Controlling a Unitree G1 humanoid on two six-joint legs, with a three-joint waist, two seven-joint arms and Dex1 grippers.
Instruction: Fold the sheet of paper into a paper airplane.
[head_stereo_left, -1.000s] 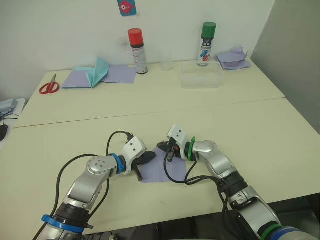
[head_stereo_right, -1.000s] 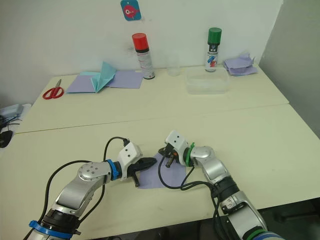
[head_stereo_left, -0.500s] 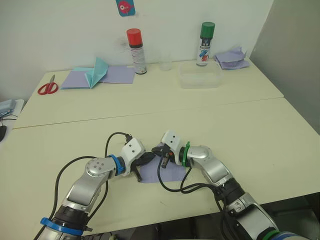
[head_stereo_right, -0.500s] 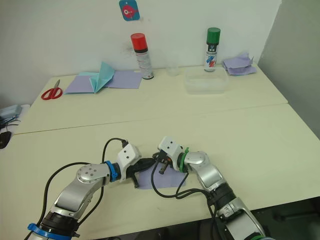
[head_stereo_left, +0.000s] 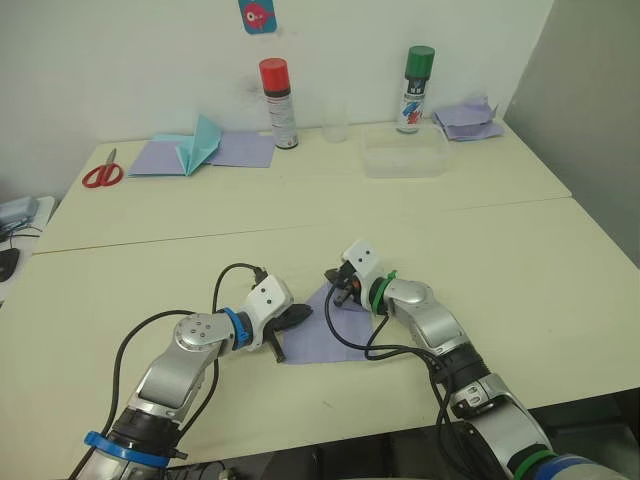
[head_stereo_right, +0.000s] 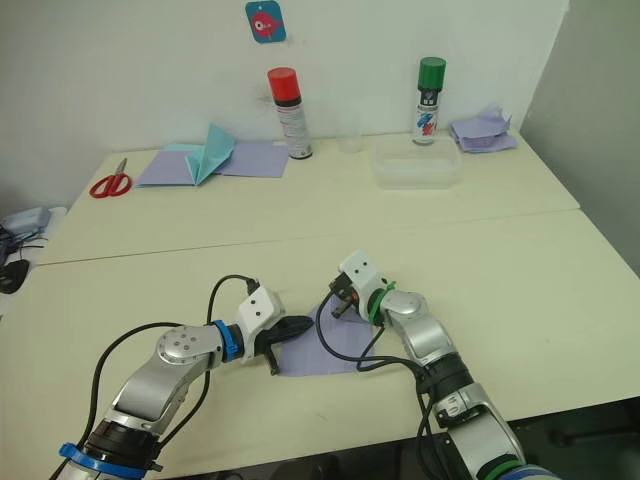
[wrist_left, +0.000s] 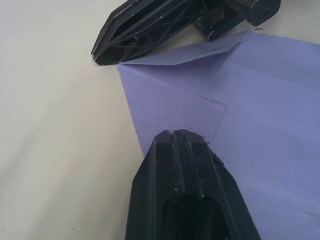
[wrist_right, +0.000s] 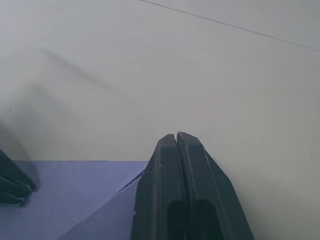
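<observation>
Both jaws shut, the right gripper (head_stereo_left: 337, 284) is sliding over the sheet of paper's (head_stereo_left: 320, 338) far end (pressing the fold), left gripper (head_stereo_left: 292, 318) pinning low-centre.

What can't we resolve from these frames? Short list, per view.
- Head views: the sheet of paper is partly covered by the left gripper and right gripper; the crease layout under them is hidden.
- Right wrist view: the shut fingers hide the part of the fold under them.
- Left wrist view: the sheet runs off the edge.
- Head views: labels on the green-capped spray can are too small to read.
</observation>
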